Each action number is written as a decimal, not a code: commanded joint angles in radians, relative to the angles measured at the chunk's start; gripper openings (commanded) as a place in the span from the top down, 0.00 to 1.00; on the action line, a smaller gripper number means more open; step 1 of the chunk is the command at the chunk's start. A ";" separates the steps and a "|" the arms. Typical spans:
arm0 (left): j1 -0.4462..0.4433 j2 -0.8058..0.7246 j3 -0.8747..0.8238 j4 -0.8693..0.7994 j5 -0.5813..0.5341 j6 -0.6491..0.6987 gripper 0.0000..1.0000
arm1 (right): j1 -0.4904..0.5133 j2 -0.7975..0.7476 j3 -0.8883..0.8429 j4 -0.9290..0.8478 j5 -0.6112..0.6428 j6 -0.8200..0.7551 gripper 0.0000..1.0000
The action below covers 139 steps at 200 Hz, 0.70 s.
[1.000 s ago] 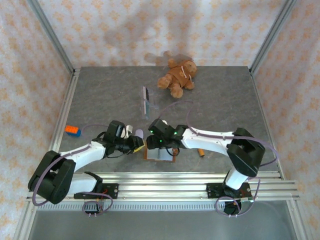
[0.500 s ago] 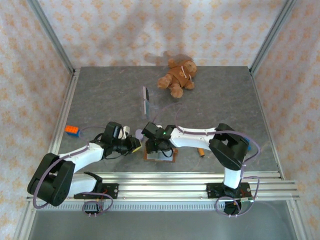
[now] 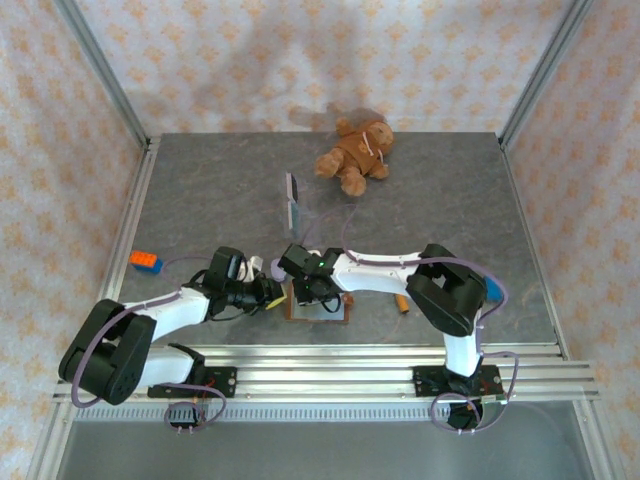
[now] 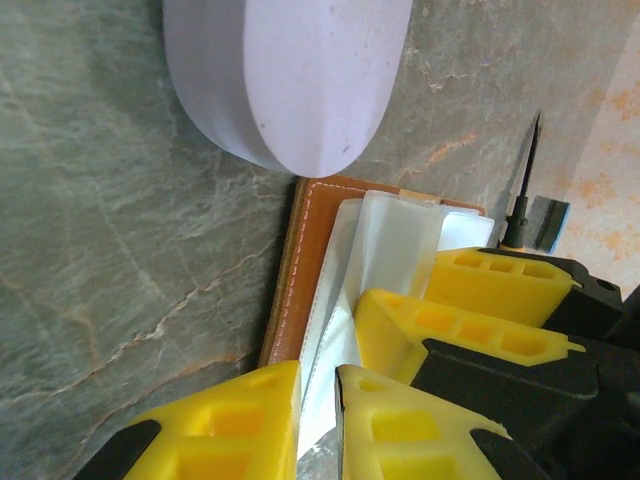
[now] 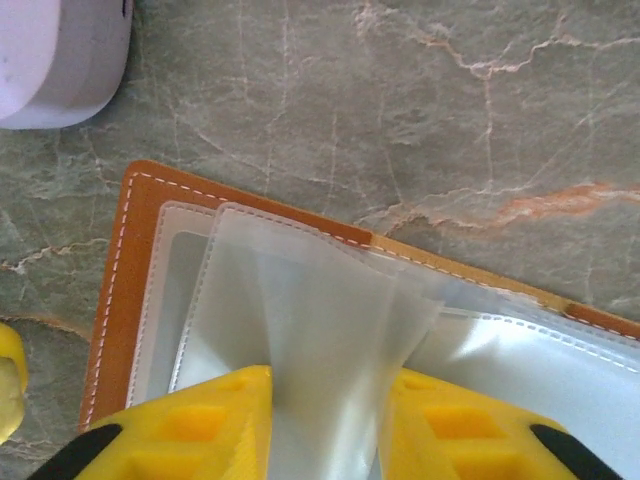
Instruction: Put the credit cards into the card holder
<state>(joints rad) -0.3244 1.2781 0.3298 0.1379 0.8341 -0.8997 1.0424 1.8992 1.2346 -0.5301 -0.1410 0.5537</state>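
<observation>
Card holder (image 5: 132, 205) sleeve in right tool (image 5: 326, 388)

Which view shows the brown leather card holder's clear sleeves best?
Right wrist: the brown leather card holder is close, its sleeves fanned out. Left wrist shows one stitched edge; top external, a small patch.

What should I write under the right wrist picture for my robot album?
Right gripper pinches a clear pocket of the open brown card holder on a grey table.

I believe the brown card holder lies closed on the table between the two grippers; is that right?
Not quite: the card holder lies open, not closed, with its clear sleeves fanned out, as the right wrist view shows. It does lie on the table, but under the right gripper, not between the two.
</observation>
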 commanded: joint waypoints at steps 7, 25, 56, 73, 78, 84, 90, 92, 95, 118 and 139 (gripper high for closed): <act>0.008 0.008 -0.006 0.065 0.046 -0.018 0.82 | 0.006 0.030 -0.014 -0.005 -0.006 -0.017 0.74; 0.006 0.012 0.000 0.075 0.061 -0.020 0.82 | 0.006 0.015 -0.030 0.023 -0.018 -0.030 0.76; -0.001 0.018 0.005 0.112 0.076 -0.037 0.82 | 0.003 -0.032 -0.093 0.116 -0.057 -0.049 0.79; -0.010 0.030 0.002 0.132 0.074 -0.046 0.80 | -0.006 -0.054 -0.134 0.176 -0.091 -0.060 0.81; -0.012 0.035 0.000 0.142 0.074 -0.050 0.79 | -0.009 -0.060 -0.146 0.194 -0.102 -0.060 0.82; -0.017 0.042 -0.003 0.157 0.073 -0.057 0.78 | -0.015 -0.065 -0.160 0.218 -0.123 -0.063 0.82; -0.022 0.049 -0.006 0.173 0.071 -0.063 0.77 | -0.020 -0.071 -0.174 0.243 -0.144 -0.064 0.82; -0.024 0.052 -0.006 0.178 0.071 -0.065 0.77 | -0.021 -0.074 -0.178 0.251 -0.152 -0.064 0.82; -0.027 0.056 -0.006 0.184 0.070 -0.066 0.77 | -0.023 -0.076 -0.185 0.261 -0.160 -0.064 0.83; -0.040 0.078 0.003 0.189 0.046 -0.064 0.76 | -0.037 -0.099 -0.226 0.328 -0.207 -0.066 0.84; -0.043 0.071 0.017 0.146 0.001 -0.043 0.76 | -0.046 -0.124 -0.262 0.383 -0.233 -0.066 0.85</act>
<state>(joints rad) -0.3603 1.3514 0.3298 0.2829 0.8791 -0.9524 1.0031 1.7988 1.0245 -0.2199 -0.3084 0.4995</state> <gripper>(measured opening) 0.238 0.157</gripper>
